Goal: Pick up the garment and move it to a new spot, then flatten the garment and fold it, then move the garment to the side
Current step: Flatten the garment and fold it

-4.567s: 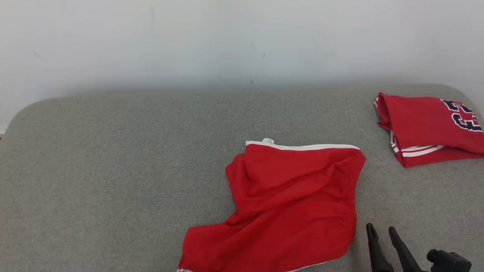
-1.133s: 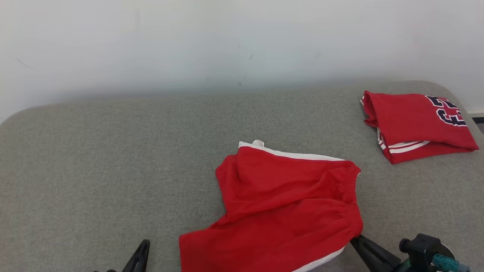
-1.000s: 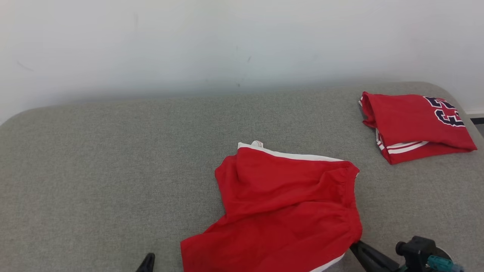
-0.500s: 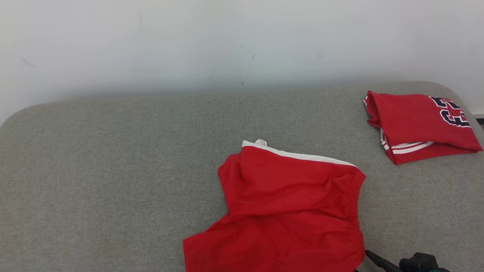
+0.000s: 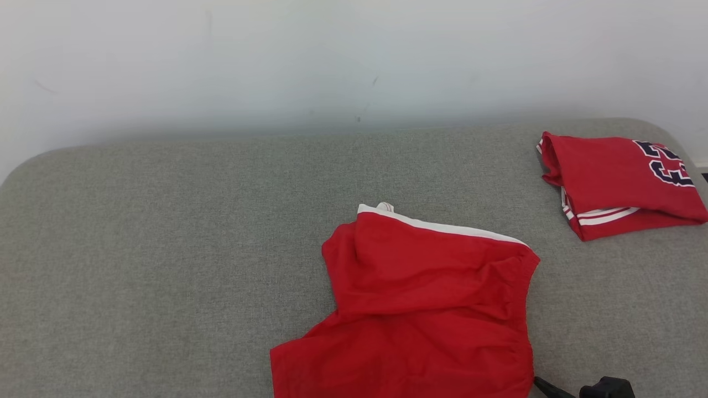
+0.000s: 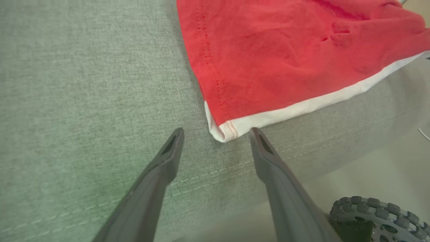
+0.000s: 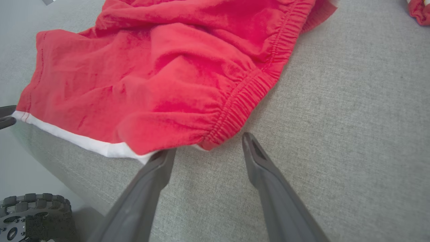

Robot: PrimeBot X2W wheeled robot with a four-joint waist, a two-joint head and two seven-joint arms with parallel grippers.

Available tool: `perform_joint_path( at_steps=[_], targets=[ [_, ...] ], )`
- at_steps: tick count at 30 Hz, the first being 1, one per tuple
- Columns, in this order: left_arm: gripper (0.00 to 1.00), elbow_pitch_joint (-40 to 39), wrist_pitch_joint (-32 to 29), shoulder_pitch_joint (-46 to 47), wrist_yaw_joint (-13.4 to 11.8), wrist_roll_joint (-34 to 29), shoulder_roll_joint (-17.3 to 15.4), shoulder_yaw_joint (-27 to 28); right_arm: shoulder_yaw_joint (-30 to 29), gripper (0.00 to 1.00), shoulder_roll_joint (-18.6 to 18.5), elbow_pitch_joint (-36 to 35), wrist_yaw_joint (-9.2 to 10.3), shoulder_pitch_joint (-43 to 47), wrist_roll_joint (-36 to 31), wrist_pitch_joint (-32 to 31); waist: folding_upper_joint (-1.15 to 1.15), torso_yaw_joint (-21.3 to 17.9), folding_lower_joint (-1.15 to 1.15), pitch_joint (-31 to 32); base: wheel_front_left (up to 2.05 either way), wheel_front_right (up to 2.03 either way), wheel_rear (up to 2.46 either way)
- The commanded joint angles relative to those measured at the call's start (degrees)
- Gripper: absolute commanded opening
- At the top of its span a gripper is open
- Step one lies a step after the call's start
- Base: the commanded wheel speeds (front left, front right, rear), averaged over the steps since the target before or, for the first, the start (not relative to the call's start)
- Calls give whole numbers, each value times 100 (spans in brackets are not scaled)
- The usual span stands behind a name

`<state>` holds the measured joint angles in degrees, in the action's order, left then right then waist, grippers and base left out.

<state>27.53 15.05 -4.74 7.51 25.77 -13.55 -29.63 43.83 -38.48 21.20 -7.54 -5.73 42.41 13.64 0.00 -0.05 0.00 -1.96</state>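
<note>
I see the red shorts [image 5: 426,309] lying crumpled on the grey padded surface [image 5: 166,249]. My left tool [image 6: 216,129] stands apart around their white hem corner. My right tool [image 7: 208,143] is apart at the waistband end, gripping nothing.

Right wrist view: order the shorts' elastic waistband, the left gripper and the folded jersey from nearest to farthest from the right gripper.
1. Elastic waistband, its corner just ahead of the open right gripper.
2. Left gripper, at the left edge, by the opposite hem corner of the shorts.
3. Folded jersey, far off at the top right corner.
</note>
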Motion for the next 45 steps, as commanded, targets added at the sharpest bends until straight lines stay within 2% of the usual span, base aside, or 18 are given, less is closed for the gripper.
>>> perform_joint_path(
  at_steps=[1, 7, 8, 9, 10, 11, 12, 19, 26, 33, 39, 45],
  targets=[
    [100, 38, 16, 75, -9, 8, 27, -4, 33, 100, 22, 8, 15, -41, 40, 27, 0, 5, 0, 2, 0, 0, 0],
    [100, 289, 16, 307, -9, 141, 87, -294, 226, 100, 53, 111, 15, -194, 88, 58, 0, -18, 0, 10, 0, 0, 0],
    [96, 350, 16, 337, -9, 174, 82, -367, 259, 100, 58, 125, 15, -220, 96, 63, 0, -23, 0, 12, 0, 0, 0],
    [48, 389, 15, 379, -9, 194, 77, -409, 294, 100, 60, 133, 15, -237, 105, 63, 0, -26, 0, 14, 0, 0, 0],
    [16, 390, 16, 415, -9, 231, 88, -394, 351, 39, 68, 136, 15, -253, 134, 49, 0, -25, 0, 17, 0, 0, 0],
    [0, 404, 16, 422, -9, 263, 99, -400, 399, 4, 59, 133, 15, -280, 147, 53, 0, -22, 0, 18, 0, 0, 0],
    [0, 361, 16, 441, -9, 263, 95, -378, 433, 0, 49, 140, 15, -304, 165, 58, 0, -19, 0, 21, 0, 0, 0],
    [0, -242, 16, 189, -9, 105, 71, 203, 467, 0, -145, -25, 15, -350, 166, 124, 0, 22, 0, 32, 0, 0, 0],
    [0, -1321, 16, 175, -9, -185, -89, 929, 314, 0, -418, -758, 15, -529, 72, 74, 0, 42, 0, 26, 0, 0, 0],
    [0, -1619, -49, 1126, -9, -333, -639, 873, 381, 0, -809, -1709, 15, -1033, 219, -462, 0, 12, 0, 54, 0, 0, 0],
    [0, -1522, -337, 2332, -10, 1, -1149, 710, 310, 0, -1131, -2315, 16, -1581, 752, -812, 0, -85, 0, -56, 0, 0, 0],
    [0, -1340, -766, 3915, -11, 351, -1668, 145, 235, 0, -1079, -2436, 15, -2607, 1464, -1152, 0, -185, 0, -483, 0, 0, 0]
  ],
)
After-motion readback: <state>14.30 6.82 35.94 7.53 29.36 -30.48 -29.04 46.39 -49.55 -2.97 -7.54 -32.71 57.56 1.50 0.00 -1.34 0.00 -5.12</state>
